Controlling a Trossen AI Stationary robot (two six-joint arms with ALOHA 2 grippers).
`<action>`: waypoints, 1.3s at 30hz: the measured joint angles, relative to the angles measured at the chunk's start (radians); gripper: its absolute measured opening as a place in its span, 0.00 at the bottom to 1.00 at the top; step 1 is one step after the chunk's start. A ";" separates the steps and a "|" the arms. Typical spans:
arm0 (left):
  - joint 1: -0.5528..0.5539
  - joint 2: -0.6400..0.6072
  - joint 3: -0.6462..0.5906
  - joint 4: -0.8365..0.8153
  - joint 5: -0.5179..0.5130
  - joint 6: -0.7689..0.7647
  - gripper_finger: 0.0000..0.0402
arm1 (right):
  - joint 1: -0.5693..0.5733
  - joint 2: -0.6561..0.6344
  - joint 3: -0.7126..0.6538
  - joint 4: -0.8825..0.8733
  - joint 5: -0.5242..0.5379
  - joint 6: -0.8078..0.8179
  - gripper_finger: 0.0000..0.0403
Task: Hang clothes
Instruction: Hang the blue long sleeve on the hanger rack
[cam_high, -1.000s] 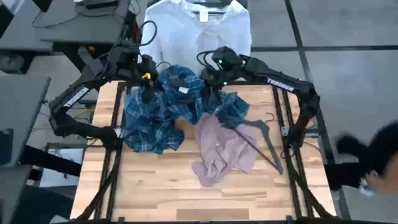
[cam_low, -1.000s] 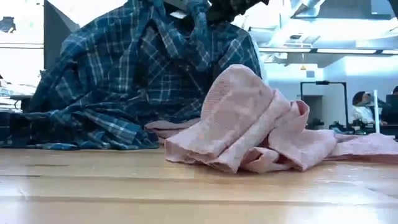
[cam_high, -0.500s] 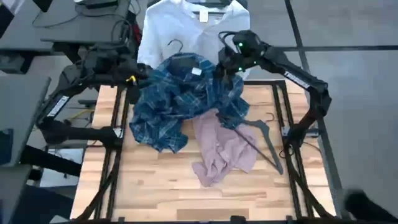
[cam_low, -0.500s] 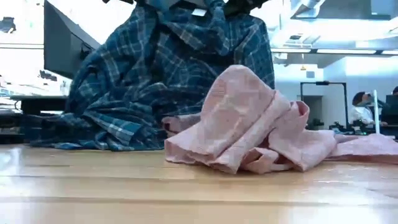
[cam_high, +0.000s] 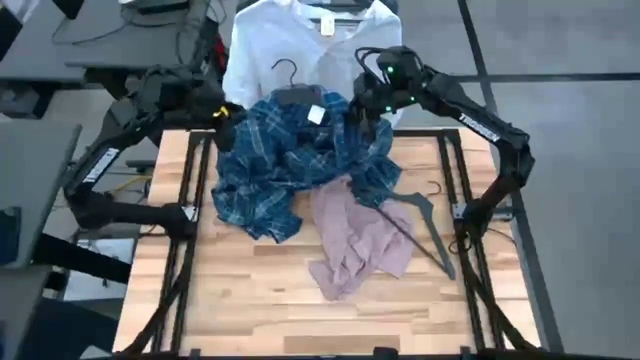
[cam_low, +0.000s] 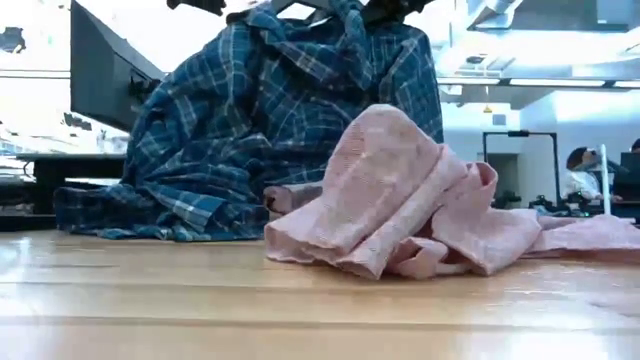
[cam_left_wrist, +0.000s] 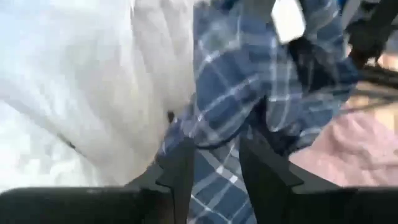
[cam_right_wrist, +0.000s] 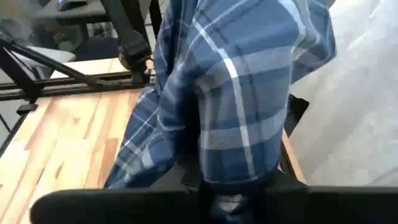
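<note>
The blue-and-white plaid shirt (cam_high: 290, 160) is raised at the table's far edge on a dark wire hanger whose hook (cam_high: 284, 72) sticks out above the collar. Its lower part (cam_low: 150, 215) lies on the table. My left gripper (cam_high: 222, 112) stands open at the shirt's left shoulder, with plaid cloth (cam_left_wrist: 217, 168) in the gap between its fingers. My right gripper (cam_high: 364, 106) is shut on the shirt's right shoulder. The white shirt (cam_high: 310, 40) hangs beyond the table. The pink shirt (cam_high: 355, 240) lies crumpled on the wood. My left gripper has its fingers (cam_left_wrist: 180, 171) on either side of a plaid fold at the shirt's left shoulder; whether they touch it I cannot tell. My right gripper holds a bunched fold (cam_right_wrist: 230, 180) at the plaid shirt's right shoulder, slanting down from the table's right. The cloth itself covers the fingertips. The shirt hangs below the hold, its hem on the table.
A second dark hanger (cam_high: 425, 225) lies on the table to the right of the pink shirt. The near half of the wooden table (cam_high: 300, 310) is bare. Black frame rails (cam_high: 185, 215) run along both sides. Desks stand off to the left.
My right gripper has carried the plaid shirt up and toward the table's far edge, close to the white shirt. The collar and hanger hook now show above the cloth. The shirt's lower part has slid after it along the table. The pink shirt stays put.
</note>
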 joint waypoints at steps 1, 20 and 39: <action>0.008 0.013 0.004 -0.016 0.022 0.015 0.33 | 0.000 0.000 0.000 0.000 0.000 0.000 0.07; 0.065 0.205 0.068 -0.040 0.260 0.118 0.45 | 0.001 0.000 0.001 0.004 -0.007 0.008 0.07; 0.048 0.270 0.228 -0.094 0.244 0.246 0.02 | 0.006 -0.001 0.003 0.007 -0.001 0.041 0.26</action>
